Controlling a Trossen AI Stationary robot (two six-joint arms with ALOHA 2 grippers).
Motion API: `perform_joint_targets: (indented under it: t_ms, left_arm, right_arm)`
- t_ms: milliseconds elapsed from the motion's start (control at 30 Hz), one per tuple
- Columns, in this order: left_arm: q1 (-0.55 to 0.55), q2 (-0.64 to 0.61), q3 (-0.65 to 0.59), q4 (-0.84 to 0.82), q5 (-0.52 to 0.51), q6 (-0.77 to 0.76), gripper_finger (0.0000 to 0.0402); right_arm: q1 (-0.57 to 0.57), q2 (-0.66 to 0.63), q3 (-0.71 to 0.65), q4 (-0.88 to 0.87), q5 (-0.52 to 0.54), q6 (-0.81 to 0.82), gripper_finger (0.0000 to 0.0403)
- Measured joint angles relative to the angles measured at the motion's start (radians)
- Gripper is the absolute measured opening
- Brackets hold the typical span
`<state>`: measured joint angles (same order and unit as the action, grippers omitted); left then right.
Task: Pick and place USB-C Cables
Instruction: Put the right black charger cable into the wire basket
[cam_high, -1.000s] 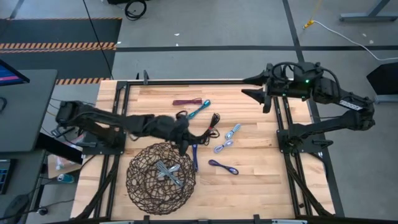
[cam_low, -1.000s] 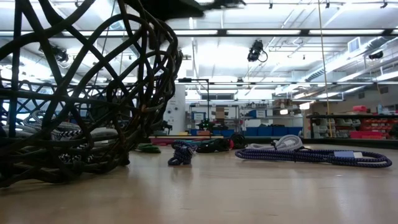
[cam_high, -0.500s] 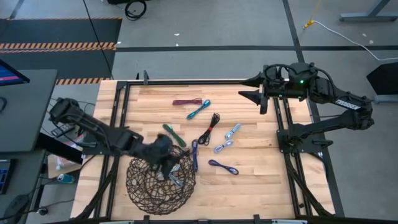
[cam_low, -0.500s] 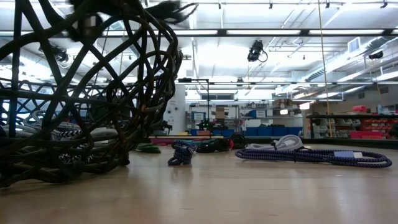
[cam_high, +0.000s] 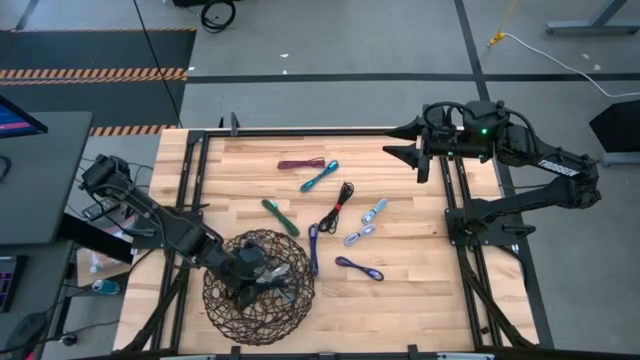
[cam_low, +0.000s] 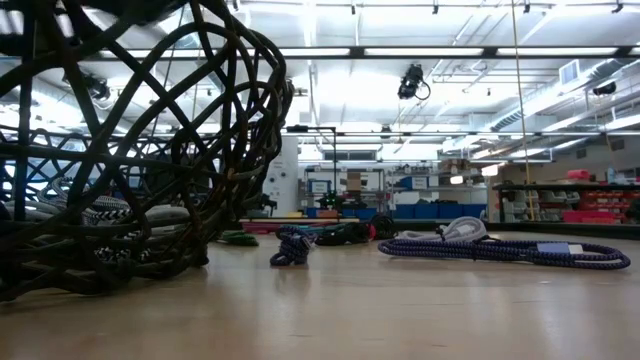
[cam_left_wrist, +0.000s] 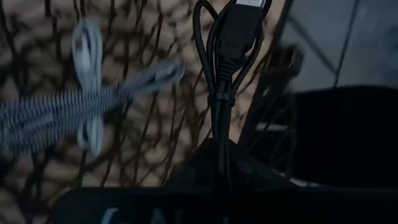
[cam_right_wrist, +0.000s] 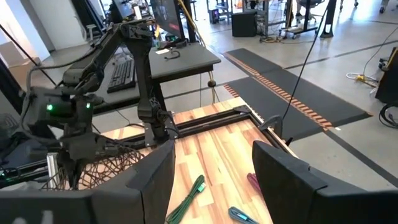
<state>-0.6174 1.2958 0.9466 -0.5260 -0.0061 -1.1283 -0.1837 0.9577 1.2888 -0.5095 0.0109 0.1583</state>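
Note:
My left gripper (cam_high: 262, 279) hangs over the round dark wire-mesh basket (cam_high: 225, 300) near the table's front edge, shut on a black USB-C cable bundle (cam_left_wrist: 225, 56). Grey-and-white cables (cam_left_wrist: 93, 106) lie on the basket's bottom. On the wood lie more cables: maroon (cam_high: 303, 163), teal (cam_high: 320, 176), green (cam_high: 280, 217), black (cam_high: 337, 205), light blue (cam_high: 374, 211), grey (cam_high: 359, 236), purple (cam_high: 358, 268) and dark blue (cam_high: 313, 248). My right gripper (cam_high: 415, 156) waits open, raised at the far right. My left gripper pinches the black bundle's near end (cam_left_wrist: 219, 134) between its two fingers, slanting down from above. The bundle runs on along the fingers, its tied middle (cam_left_wrist: 217, 99) and plug end (cam_left_wrist: 239, 28) sticking out past them. It hangs clear above the basket's bottom.
In the low view the basket's wall (cam_low: 130, 150) fills the left, with the dark blue cable (cam_low: 293, 245) and the purple cable (cam_low: 500, 250) lying beyond it. Dark metal frame rails (cam_high: 190, 190) run along the table's left and right sides.
My left gripper has swung from the table's middle toward the near edge and the left, carrying the black cable over the basket. It has tipped downward and sunk a little. The other cables have stayed where they lay.

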Motion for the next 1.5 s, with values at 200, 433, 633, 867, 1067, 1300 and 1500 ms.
perform_joint_targets:
  t_ms: [200, 433, 633, 867, 1067, 1300, 1500]
  left_arm:
    - [-0.011, 0.062, 0.000, -0.024, 0.036, 0.023, 0.0016]
    - [-0.010, 0.161, 0.000, 0.015, 0.176, 0.048, 0.0016]
    - [-0.014, 0.215, 0.001, 0.028, 0.190, 0.089, 0.0016]
    - [0.010, 0.232, 0.001, 0.028, 0.183, 0.055, 0.0050]
    - [0.015, 0.232, 0.001, 0.026, 0.149, 0.047, 0.0112]
    - [0.031, 0.229, 0.001, 0.069, 0.143, 0.009, 0.0128]
    - [0.093, 0.214, 0.001, 0.115, 0.177, 0.014, 0.0130]
  right_arm:
    - [0.000, 0.010, 0.000, 0.001, 0.000, 0.023, 0.0219]
    - [-0.001, 0.027, 0.000, 0.000, 0.000, 0.030, 0.0219]
    - [-0.001, 0.035, 0.000, -0.001, 0.000, 0.030, 0.0219]
    - [-0.001, 0.040, 0.000, 0.000, 0.000, 0.030, 0.0219]
    - [-0.001, 0.040, 0.000, -0.001, -0.003, 0.030, 0.0219]
    - [-0.001, 0.040, 0.000, -0.001, -0.004, 0.029, 0.0219]
    - [-0.001, 0.040, 0.000, -0.001, -0.005, 0.026, 0.0219]
